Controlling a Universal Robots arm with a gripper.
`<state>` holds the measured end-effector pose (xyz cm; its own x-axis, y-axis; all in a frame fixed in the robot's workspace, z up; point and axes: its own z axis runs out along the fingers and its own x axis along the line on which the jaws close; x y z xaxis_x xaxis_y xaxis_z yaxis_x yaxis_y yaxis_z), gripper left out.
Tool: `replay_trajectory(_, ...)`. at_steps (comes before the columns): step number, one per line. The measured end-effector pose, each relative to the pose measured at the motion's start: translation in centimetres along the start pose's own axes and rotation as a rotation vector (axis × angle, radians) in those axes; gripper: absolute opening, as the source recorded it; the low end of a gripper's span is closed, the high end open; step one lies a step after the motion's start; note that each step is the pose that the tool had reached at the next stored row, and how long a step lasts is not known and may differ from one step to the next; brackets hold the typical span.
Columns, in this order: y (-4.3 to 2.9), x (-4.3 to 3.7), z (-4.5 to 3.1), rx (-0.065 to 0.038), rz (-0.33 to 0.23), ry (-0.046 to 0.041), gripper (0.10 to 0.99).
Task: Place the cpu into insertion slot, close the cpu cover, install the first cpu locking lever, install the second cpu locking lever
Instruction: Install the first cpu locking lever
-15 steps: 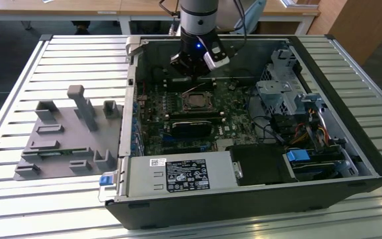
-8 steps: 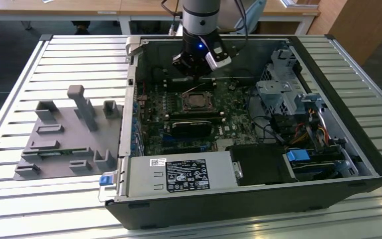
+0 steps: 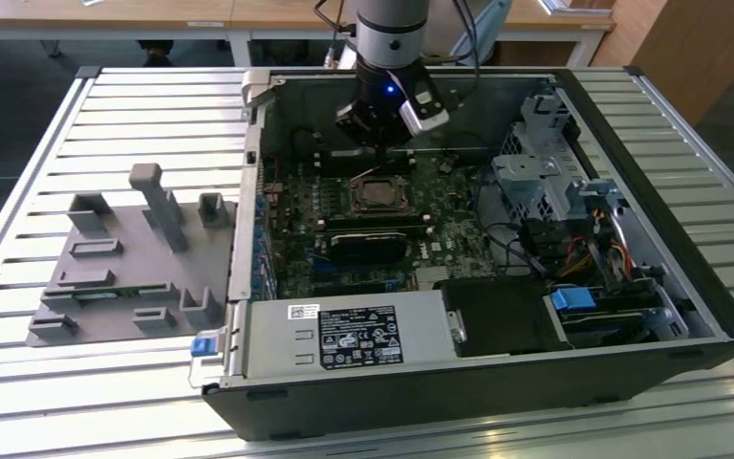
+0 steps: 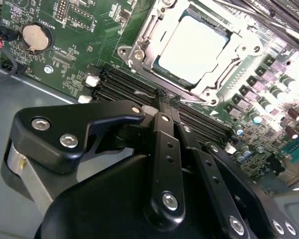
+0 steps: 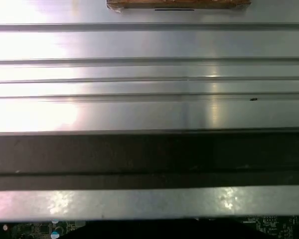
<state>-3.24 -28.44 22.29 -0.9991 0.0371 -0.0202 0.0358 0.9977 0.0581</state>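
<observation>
In the second wrist view the cpu (image 4: 194, 47) lies flat in the insertion slot (image 3: 377, 194), its pale metal top showing through the window of the cpu cover (image 4: 148, 35). The cover lies down around the chip. My gripper (image 4: 167, 97) is shut, its two black fingers (image 4: 162, 134) pressed together. Their tips meet a thin metal locking lever (image 4: 144, 93) that runs along the socket's near edge. In the exterior view the gripper (image 3: 380, 153) hangs inside the open case, just beyond the socket.
Black memory slots (image 4: 124, 82) and a coin battery (image 4: 36, 36) lie beside the socket. The case holds a power supply (image 3: 348, 335) in front and a drive cage (image 3: 546, 182) on the exterior view's right. A grey fixture tray (image 3: 125, 258) sits on the slatted table.
</observation>
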Motion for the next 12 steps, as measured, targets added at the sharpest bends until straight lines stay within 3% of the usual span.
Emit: replay_trajectory(12, 0.23, -0.77, 0.71, 0.000, 0.004, -0.0004, 0.106)
